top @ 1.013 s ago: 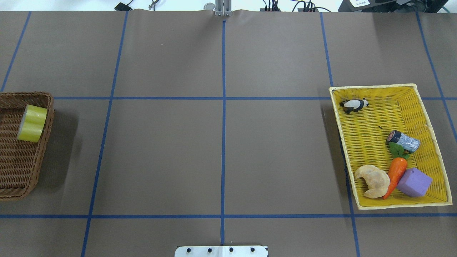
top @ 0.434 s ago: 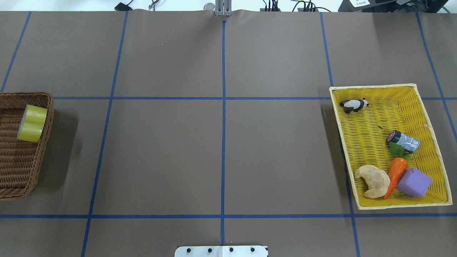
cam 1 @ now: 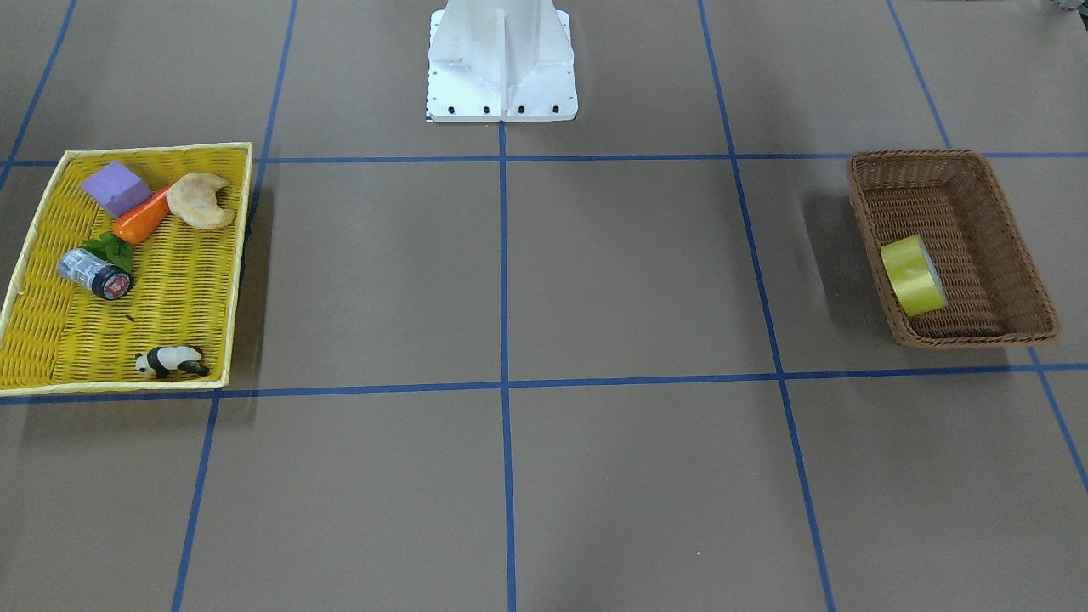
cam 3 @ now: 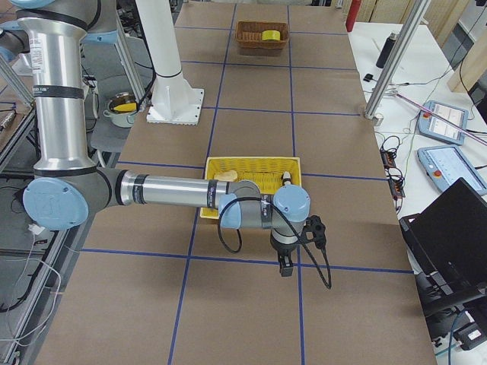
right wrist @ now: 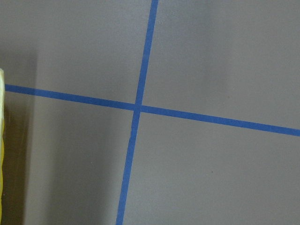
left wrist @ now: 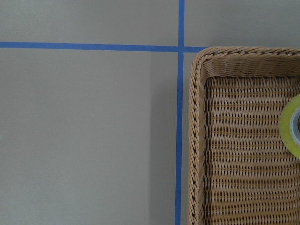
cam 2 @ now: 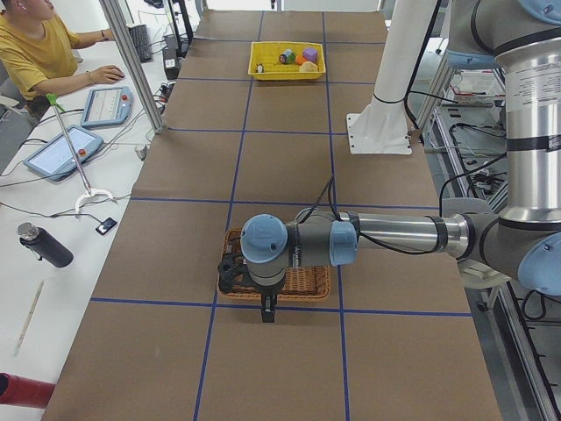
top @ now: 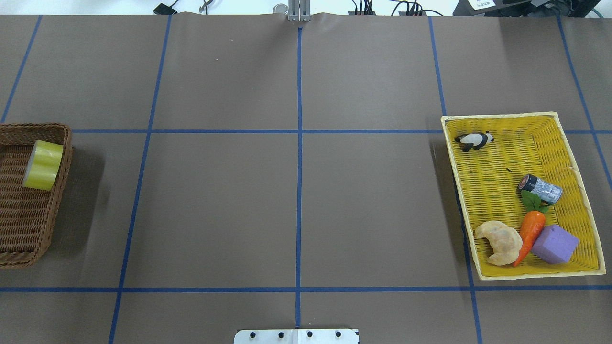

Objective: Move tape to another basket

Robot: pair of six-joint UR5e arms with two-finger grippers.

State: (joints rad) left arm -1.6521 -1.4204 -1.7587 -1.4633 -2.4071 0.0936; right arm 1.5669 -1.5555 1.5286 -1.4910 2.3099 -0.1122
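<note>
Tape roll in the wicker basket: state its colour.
The tape roll is yellow-green, clearest in the front-facing view.

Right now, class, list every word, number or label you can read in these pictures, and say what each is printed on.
No text can be read with certainty.
On the small dark cylinder in the yellow tray: a blue-white printed label, too small to read.
On the white sheet at the overhead view's top right edge: print too blurred.
On the tablet beside the table: screen unreadable.
</note>
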